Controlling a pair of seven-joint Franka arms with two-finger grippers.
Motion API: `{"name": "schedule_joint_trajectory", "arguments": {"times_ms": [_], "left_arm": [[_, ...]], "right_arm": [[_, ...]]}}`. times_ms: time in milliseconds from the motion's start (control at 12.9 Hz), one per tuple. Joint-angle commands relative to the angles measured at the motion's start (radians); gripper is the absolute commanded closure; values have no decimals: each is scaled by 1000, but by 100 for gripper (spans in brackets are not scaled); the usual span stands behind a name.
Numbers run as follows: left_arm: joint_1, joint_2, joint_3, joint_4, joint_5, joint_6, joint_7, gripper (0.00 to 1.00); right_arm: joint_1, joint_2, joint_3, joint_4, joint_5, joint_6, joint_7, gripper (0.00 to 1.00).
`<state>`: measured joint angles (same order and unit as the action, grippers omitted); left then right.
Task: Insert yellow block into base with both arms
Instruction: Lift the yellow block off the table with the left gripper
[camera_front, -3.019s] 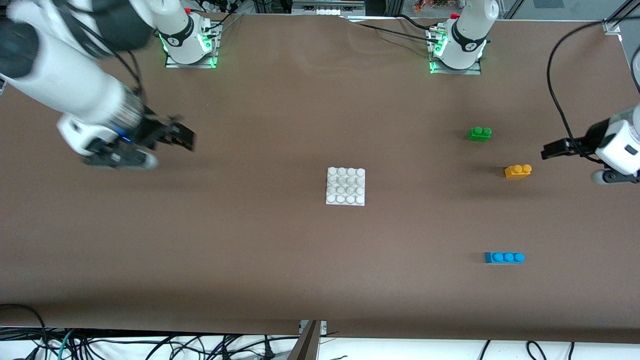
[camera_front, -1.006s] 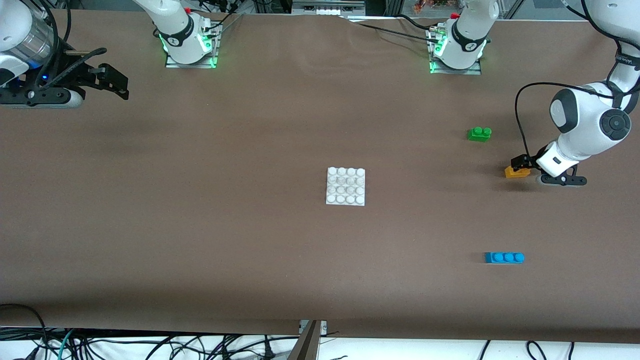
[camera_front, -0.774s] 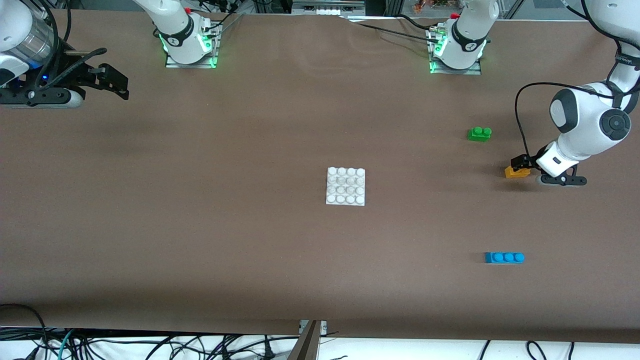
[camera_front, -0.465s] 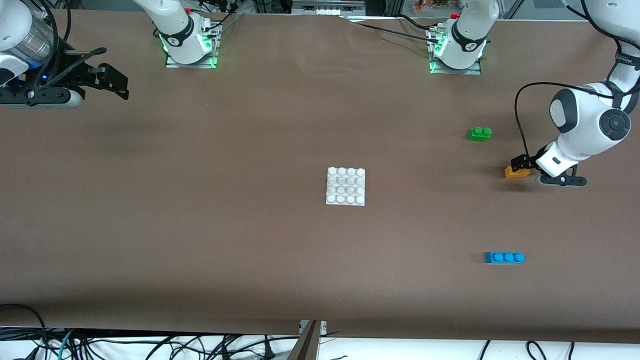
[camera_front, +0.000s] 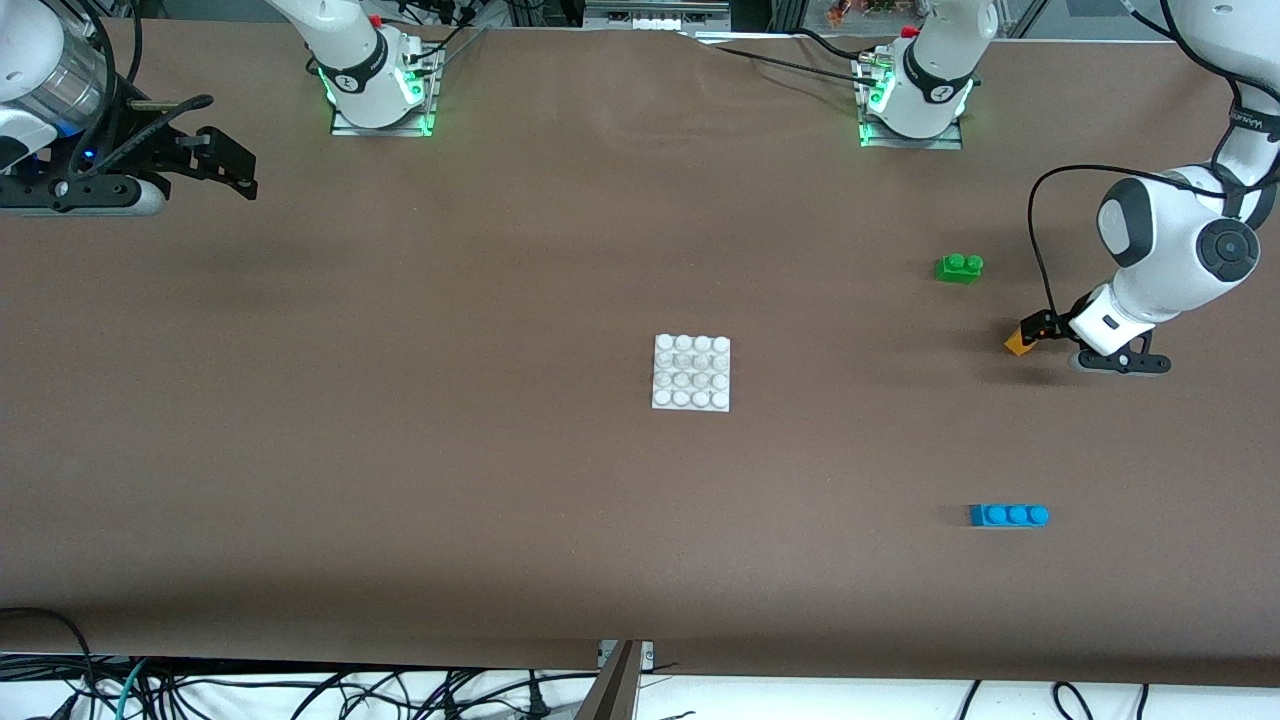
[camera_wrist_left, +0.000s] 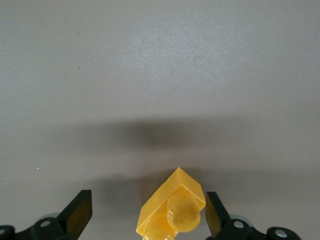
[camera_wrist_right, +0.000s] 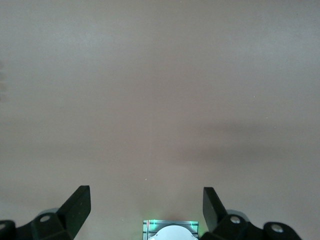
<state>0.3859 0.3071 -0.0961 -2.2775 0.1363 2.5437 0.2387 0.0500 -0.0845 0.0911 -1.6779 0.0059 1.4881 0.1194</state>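
The table (camera_front: 400, 480), under a brown cloth, filled nearly the whole front view. The right arm (camera_front: 40, 60) waited at its own end, cut off by the frame so that only the wrist and hand showed. The left arm (camera_front: 1170, 250) bent down over its end of the table, its upper links running out of frame.

The base (camera_front: 691, 372) lay flat near the table's middle, well apart from both hands, with nothing on its studs. The right gripper (camera_front: 215, 170) hung in the air over bare cloth with its fingers spread wide and nothing between them; its wrist view (camera_wrist_right: 147, 210) showed the same gap.

The blue brick (camera_front: 1009, 515) lay nearest the front camera, toward the left arm's end. The green brick (camera_front: 959, 267) lay farther from the camera than the block.

The left gripper (camera_front: 1040, 326) sat low at the block (camera_front: 1017, 342). Its fingers stood wide apart in the wrist view (camera_wrist_left: 147, 217), the block (camera_wrist_left: 172, 210) between them, turned corner-on and close to one finger; whether that finger touched it was hard to tell. Two studs showed there, one partly cut off. In the front view the hand hid most of the block.
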Motion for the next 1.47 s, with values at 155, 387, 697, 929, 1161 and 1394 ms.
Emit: {"name": "schedule_joint_trajectory", "arguments": {"times_ms": [155,387,697,929,1161,1394], "left_arm": [[7,10,-5,-1,11,-17,-13,0],[10,1,-5,-5,6,-20,-31,1],[5,-39,-31,-10,6,-82,-303,3],[8,-36,-33,-19,6,-77,-416,4],[31,-26,-31,-19,-93,-69,-426,4],[42,-16,-30,-19,-167,-66,-490,5]], "right_arm": [[-13,-27,6,-26,3,17,-20,1],[-13,-27,6,-26,3,17,-20,1],[-13,-26,6,-26,3,17,-20,1],[-13,-26,6,-25,3,17,-20,1],[-13,-26,4,-26,3,18,-29,1],[-13,-24,4,-26,3,18,-29,1]]}}
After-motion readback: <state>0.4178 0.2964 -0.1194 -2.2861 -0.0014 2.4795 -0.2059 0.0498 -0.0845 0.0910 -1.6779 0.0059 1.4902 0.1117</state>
